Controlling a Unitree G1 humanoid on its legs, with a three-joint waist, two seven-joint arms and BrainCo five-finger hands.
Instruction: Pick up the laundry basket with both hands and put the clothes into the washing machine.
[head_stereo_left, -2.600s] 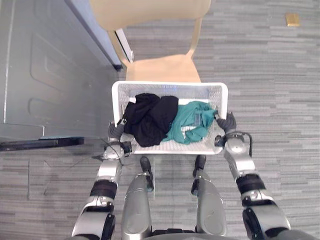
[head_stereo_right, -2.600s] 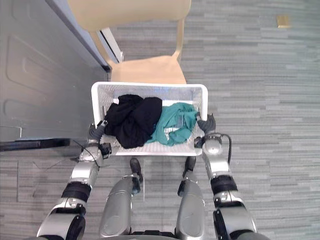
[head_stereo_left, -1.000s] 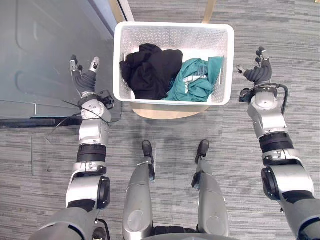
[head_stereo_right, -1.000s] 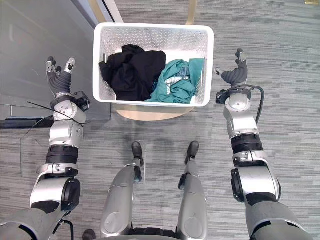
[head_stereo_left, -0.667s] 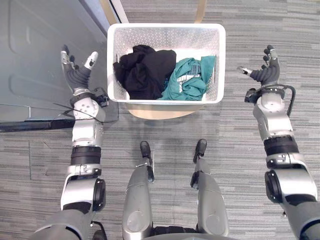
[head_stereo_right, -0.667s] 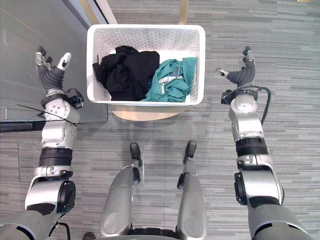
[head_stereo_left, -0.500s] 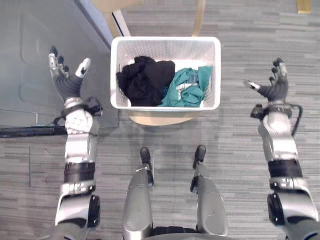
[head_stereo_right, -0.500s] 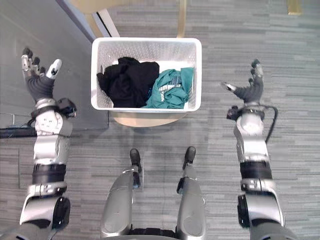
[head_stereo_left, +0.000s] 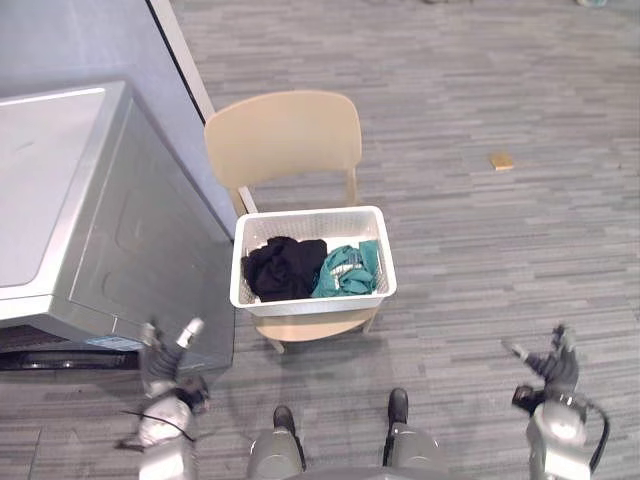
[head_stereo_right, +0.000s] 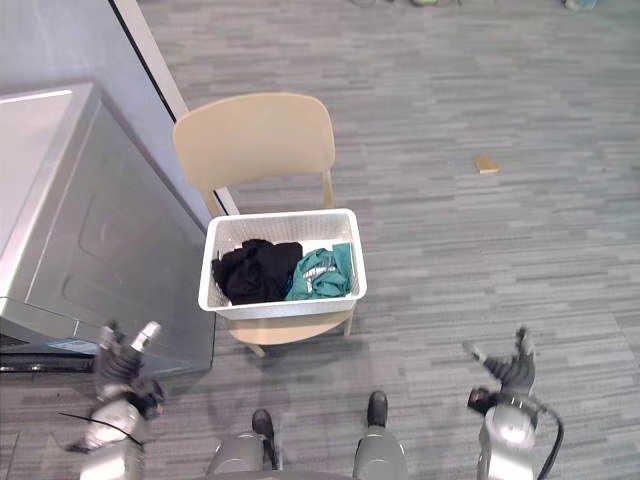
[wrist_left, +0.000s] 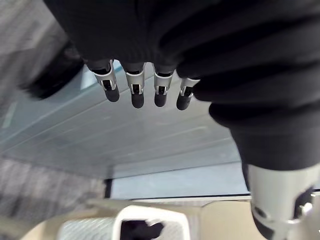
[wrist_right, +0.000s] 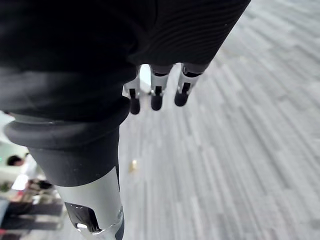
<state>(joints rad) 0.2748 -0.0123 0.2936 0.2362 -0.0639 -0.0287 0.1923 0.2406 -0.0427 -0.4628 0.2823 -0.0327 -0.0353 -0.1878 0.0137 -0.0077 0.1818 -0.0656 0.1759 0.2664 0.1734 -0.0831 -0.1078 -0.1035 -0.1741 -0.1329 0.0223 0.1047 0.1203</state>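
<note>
A white laundry basket (head_stereo_left: 312, 302) rests on the seat of a tan chair (head_stereo_left: 282, 135). Inside it lie a black garment (head_stereo_left: 282, 270) and a teal garment (head_stereo_left: 348, 272). The grey washing machine (head_stereo_left: 60, 200) stands to the left of the chair. My left hand (head_stereo_left: 160, 362) is beside the machine's front, fingers (wrist_left: 134, 92) straight and empty. My right hand (head_stereo_left: 553, 368) is at the right over bare floor, its fingers (wrist_right: 156, 95) straight and empty too. Both hands are well apart from the basket.
A small tan object (head_stereo_left: 501, 160) lies on the grey striped floor beyond the chair to the right. A grey wall panel (head_stereo_left: 90, 40) runs behind the machine. Open floor spreads right of the chair.
Both hands let go of the basket's sides, spread outward and rose. The camera has pulled back, so the chair now shows whole and more of the machine shows. The basket stays on the chair.
</note>
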